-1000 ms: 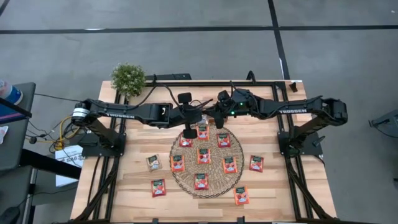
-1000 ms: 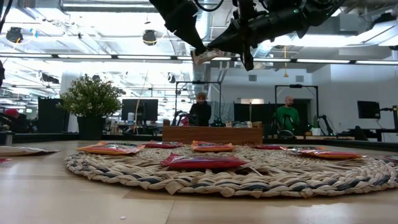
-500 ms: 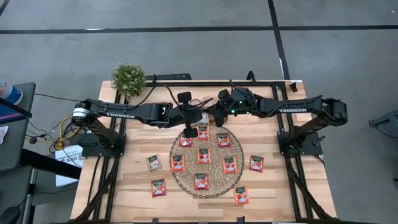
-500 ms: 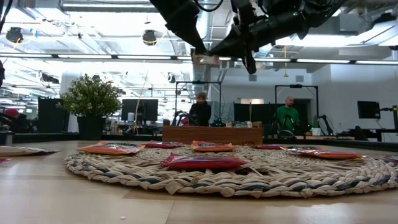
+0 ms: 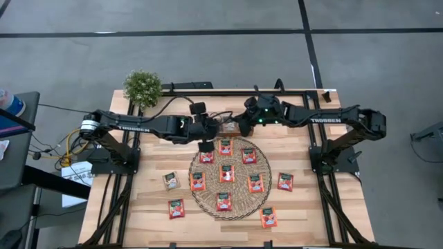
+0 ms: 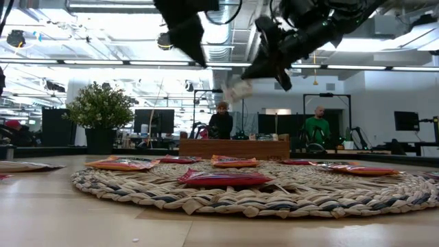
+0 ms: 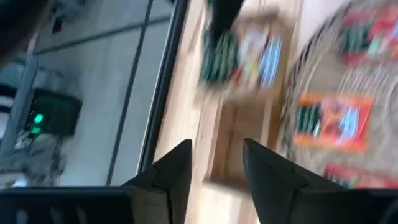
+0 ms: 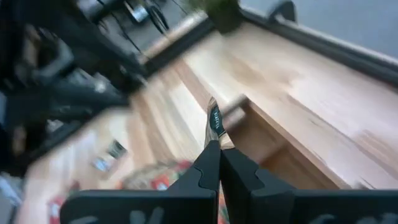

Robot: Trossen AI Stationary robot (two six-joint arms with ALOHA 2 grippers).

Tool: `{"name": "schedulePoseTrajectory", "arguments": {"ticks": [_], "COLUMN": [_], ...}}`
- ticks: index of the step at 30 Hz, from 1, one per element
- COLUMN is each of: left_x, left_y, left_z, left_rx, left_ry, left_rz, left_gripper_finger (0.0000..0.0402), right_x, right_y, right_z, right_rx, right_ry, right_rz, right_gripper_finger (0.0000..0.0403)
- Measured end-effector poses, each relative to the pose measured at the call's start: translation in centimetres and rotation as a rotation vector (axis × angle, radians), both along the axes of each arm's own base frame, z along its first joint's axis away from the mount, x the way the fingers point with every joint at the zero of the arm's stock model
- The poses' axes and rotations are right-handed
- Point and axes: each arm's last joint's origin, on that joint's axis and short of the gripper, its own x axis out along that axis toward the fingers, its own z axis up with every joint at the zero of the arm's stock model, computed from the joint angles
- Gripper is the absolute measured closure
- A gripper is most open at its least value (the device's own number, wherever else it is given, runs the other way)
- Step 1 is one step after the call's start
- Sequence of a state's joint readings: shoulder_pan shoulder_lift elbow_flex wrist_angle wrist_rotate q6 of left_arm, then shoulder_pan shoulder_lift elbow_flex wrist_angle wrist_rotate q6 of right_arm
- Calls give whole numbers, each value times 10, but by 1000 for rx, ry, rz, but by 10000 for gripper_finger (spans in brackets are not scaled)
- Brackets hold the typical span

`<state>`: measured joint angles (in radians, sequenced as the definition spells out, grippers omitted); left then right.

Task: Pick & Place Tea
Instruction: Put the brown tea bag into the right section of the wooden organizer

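the right hand (image 5: 237, 128) is pressed together on one tea bag (image 8: 215, 121), seen edge-on between its fingers in the right wrist view. in the low view this bag (image 6: 238, 89) hangs in the air, above the wooden tray (image 6: 234, 149). the tray is just below and in front of this hand, at the far edge of the round mat (image 5: 263, 187).

the left hand (image 5: 206, 131) is close beside the right one. its fingers stand apart w/ nothing between them, as the left wrist view shows.

my judgement: the task is in an early part. one bag is carried, not yet put down. i cannot tell if the tray already has bags inside, bc the arms cover it from above and the left wrist view is blurred.

what is left is much: about seven red bags (image 5: 226, 173) lie on the mat, nearer the front of the desk (image 5: 152, 200) than both hands. four more lie on the bare wood around the mat, incl. one pale bag (image 5: 170, 180). all these wait for picking.
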<state>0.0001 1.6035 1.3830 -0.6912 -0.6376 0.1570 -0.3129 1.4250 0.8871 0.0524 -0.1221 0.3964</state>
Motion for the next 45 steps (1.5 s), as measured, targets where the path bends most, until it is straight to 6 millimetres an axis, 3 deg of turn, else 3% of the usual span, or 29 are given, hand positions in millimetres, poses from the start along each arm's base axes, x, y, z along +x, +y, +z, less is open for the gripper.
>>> {"name": "schedulePoseTrajectory", "arguments": {"ticks": [4,10,15,21,35,39,45], "left_x": [-12,-24,-37,-59,-130,-147,-166], "left_y": [5,22,31,32,21,19,14], "left_z": [-9,-33,-53,-56,-32,-18,0], "left_rx": [-86,-332,-394,-459,-549,-569,-605], "left_ry": [110,125,62,-92,-407,-494,-606], "left_rz": [39,106,150,169,220,192,127], "left_gripper_finger": [252,250,250,250,250,250,250], "right_x": [-7,-14,-19,-19,-20,-22,-10], "right_y": [-6,-13,-13,-11,-4,-4,-4], "right_z": [-9,-15,-20,-21,-40,-46,-65], "right_rx": [-5,-69,-138,-230,-252,-258,-257], "right_ry": [108,207,305,359,243,283,310], "right_rz": [-49,-93,-127,-169,-200,-217,-192], "right_gripper_finger": [403,403,403,403,403,403,403]}}
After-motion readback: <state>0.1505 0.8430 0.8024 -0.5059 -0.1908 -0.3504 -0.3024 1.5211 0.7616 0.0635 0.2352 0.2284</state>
